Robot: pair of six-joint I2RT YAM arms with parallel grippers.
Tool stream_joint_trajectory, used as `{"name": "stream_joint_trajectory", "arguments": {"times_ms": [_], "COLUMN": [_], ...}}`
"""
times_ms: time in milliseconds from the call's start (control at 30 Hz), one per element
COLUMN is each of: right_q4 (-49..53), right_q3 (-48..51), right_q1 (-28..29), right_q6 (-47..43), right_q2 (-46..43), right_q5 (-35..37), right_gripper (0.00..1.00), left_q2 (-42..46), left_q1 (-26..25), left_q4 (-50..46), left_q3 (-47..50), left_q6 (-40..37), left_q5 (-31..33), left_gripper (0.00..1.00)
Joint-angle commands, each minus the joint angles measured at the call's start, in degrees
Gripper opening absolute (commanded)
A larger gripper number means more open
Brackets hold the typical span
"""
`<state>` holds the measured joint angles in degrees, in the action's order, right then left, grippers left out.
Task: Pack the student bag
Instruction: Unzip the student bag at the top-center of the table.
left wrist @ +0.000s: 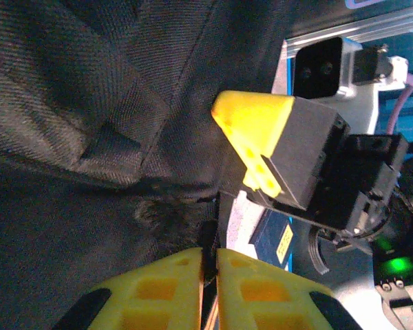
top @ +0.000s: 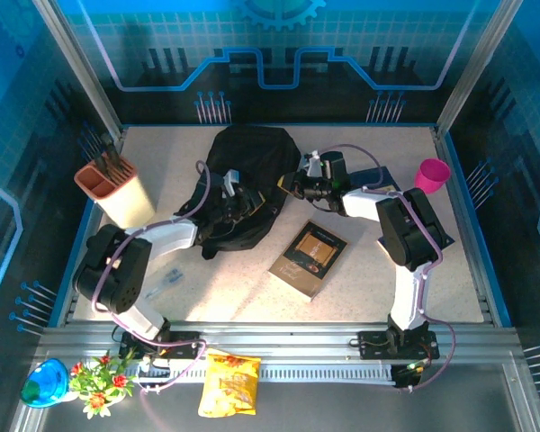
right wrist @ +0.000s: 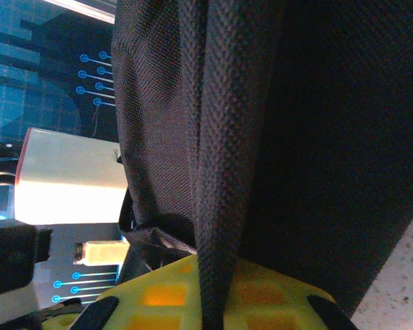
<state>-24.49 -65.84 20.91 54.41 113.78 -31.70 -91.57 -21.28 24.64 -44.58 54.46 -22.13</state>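
The student bag (top: 247, 171) is a big black fabric backpack lying at the back middle of the table. My left gripper (top: 232, 200) rests on the bag's front part. In the left wrist view it (left wrist: 210, 256) is shut on a thin black strip of the bag (left wrist: 89, 137), maybe a zipper pull. My right gripper (top: 297, 186) is at the bag's right edge. In the right wrist view it (right wrist: 217, 278) is shut on a fold of the bag's woven fabric (right wrist: 220, 137). One yellow finger of the right gripper (left wrist: 255, 134) hangs just past the bag in the left wrist view.
A brown book (top: 308, 259) lies flat right of the bag. A dark blue flat item (top: 371, 176) lies under the right arm. A pink cup (top: 432, 173) stands at the back right, a pencil holder (top: 115, 189) at the left. A snack bag (top: 228, 382) lies on the front rail.
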Motion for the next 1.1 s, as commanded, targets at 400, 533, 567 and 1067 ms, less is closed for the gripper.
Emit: {"name": "stream_joint_trajectory", "arguments": {"times_ms": [400,533,567,1067], "right_q4": [-1.9,-1.3,-0.9,5.0], "right_q3": [-0.6,-0.7,-0.9,-2.7], "right_q1": [-0.7,-0.6,-0.6,-0.6], "right_q6": [-1.1,-1.3,-1.5,-5.5], "right_q2": [-1.9,-1.8,-1.7,1.7], "right_q5": [-0.5,0.1,0.4,6.8], "right_gripper": [0.10,0.11,0.11,0.09], "left_q2": [1.7,2.5,3.0,17.8], "left_q1": [-0.3,-0.3,-0.3,-0.3], "left_q4": [1.4,-0.8,-2.0,-20.0], "left_q3": [2.1,2.2,2.3,11.7], "left_q6": [-5.6,-6.1,-6.5,-10.2], "left_q5": [1.0,2.7,3.4,9.7], "left_gripper": [0.00,0.00,0.00,0.00]}}
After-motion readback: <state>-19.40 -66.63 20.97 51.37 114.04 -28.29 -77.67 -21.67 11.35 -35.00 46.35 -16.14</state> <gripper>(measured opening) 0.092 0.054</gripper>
